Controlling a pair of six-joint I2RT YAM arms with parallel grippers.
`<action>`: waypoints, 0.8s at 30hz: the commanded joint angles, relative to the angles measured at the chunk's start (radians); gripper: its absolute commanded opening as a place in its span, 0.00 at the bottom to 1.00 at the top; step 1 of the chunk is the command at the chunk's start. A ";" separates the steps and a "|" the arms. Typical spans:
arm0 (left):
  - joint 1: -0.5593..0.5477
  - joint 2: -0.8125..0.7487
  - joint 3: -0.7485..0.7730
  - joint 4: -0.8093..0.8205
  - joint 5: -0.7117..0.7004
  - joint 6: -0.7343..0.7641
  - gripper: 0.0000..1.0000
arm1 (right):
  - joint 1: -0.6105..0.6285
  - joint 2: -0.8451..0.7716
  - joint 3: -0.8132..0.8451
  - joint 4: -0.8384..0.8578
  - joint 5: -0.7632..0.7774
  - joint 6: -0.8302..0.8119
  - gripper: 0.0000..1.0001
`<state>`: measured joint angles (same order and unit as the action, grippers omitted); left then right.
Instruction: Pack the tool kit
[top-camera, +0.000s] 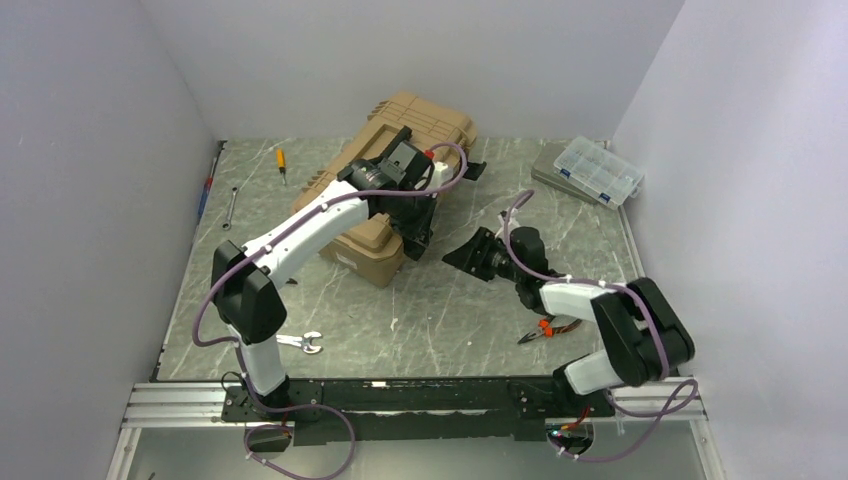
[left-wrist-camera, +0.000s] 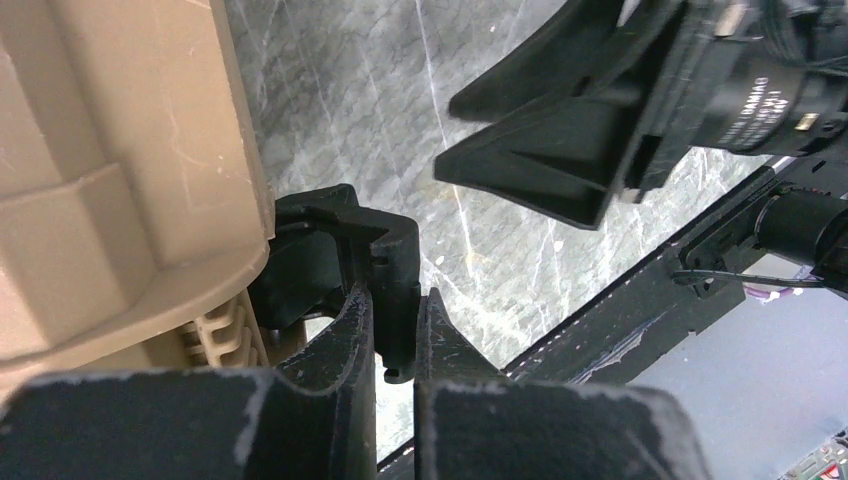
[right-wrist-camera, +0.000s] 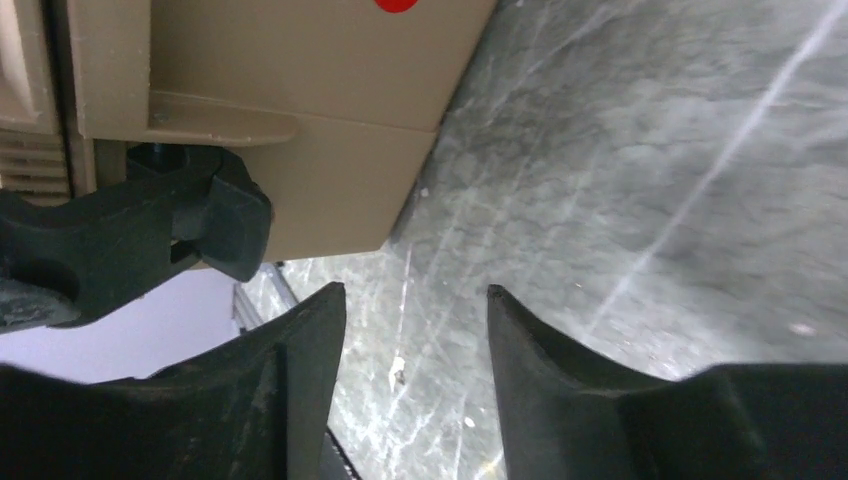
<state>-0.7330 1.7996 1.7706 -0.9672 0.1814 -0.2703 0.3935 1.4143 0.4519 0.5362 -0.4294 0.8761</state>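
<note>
Pinching the black latch (left-wrist-camera: 345, 235) on the tan plastic toolbox (left-wrist-camera: 110, 180), the left gripper (left-wrist-camera: 395, 310) is nearly closed. The right gripper (right-wrist-camera: 415, 295) is open, empty.

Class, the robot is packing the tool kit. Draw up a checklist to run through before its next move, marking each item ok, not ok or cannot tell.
1. The left gripper clamped on the latch of the toolbox: ok.
2. The right gripper open and empty: ok.
3. The two grippers apart from each other: ok.
4. The latch snapped fully home: cannot tell.
5. All tools packed: not ok; a screwdriver, a wrench and pliers lie on the table.
</note>
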 joint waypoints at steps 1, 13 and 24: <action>0.011 -0.135 0.044 0.118 0.016 0.084 0.00 | 0.036 0.116 0.057 0.251 -0.050 0.112 0.47; 0.020 -0.157 0.036 0.109 0.017 0.087 0.00 | 0.132 0.408 0.221 0.414 -0.034 0.228 0.00; 0.020 -0.175 0.030 0.102 -0.038 0.073 0.09 | 0.188 0.394 0.278 0.469 -0.030 0.254 0.00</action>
<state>-0.7147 1.7683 1.7538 -0.9867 0.1780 -0.2520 0.5781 1.8378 0.6933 0.9096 -0.4549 1.1168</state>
